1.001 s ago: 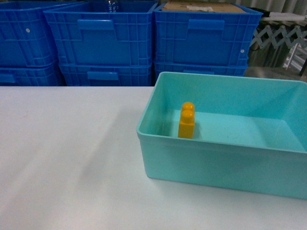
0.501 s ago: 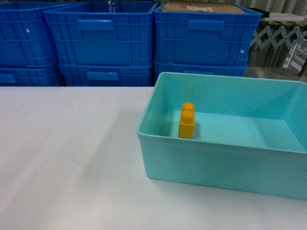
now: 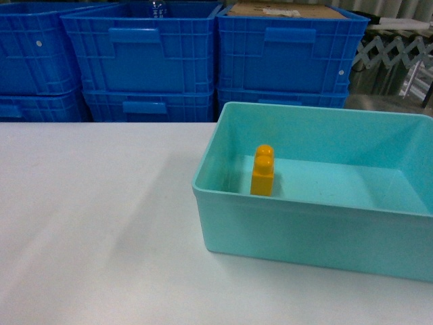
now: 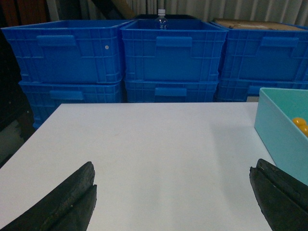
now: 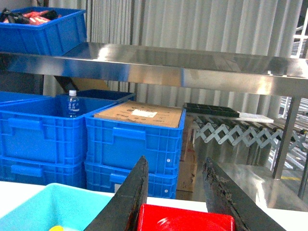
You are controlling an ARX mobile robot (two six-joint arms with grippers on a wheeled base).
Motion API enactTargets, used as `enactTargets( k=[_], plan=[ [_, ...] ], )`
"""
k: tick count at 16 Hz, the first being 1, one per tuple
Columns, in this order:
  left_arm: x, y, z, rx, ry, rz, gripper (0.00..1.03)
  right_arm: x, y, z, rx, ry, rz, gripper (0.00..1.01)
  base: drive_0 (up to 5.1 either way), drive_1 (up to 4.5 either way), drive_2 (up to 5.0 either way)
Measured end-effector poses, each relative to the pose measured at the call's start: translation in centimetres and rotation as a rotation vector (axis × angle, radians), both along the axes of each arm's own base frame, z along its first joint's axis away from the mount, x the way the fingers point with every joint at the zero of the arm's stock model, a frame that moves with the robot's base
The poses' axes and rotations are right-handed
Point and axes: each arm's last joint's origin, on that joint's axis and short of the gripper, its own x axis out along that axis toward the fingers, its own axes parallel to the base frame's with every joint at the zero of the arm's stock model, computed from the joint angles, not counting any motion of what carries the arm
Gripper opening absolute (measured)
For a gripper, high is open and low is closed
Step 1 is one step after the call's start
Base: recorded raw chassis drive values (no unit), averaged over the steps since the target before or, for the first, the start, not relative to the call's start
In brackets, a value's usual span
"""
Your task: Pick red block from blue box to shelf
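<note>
Left hand (image 4: 173,202): fingers spread wide, nothing between them, low over the white bench (image 4: 154,154). Blue box (image 4: 281,132) off to its right, well apart.

Head view: neither hand in frame. Blue box on the right part of the bench, a yellow two-stud block (image 3: 262,170) upright inside near its left wall. No red block visible in the box here. Stacked dark blue crates (image 3: 149,57) behind the bench.

Right hand (image 5: 175,192): the red block (image 5: 185,223) sits between its two dark fingers at the bottom edge of the right wrist view, fingers close either side; contact appears made, hand holding it. Block is raised above the blue box, whose rim shows at lower left.

Only the right wrist view shows the red block and the shelf (image 5: 192,72): steel rail across the frame, above and beyond the hand, a blue crate on its left end.
</note>
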Motion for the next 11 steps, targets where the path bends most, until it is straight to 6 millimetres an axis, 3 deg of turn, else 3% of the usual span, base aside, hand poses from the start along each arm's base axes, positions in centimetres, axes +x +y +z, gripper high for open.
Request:
enactTargets(
  k=[11],
  plan=[
    [0.00,0.00,0.00,0.000,0.000,0.000,0.98,-0.01,-0.06,0.01,0.004,0.000,0.005,0.28,0.0,0.00,0.0]
  ],
)
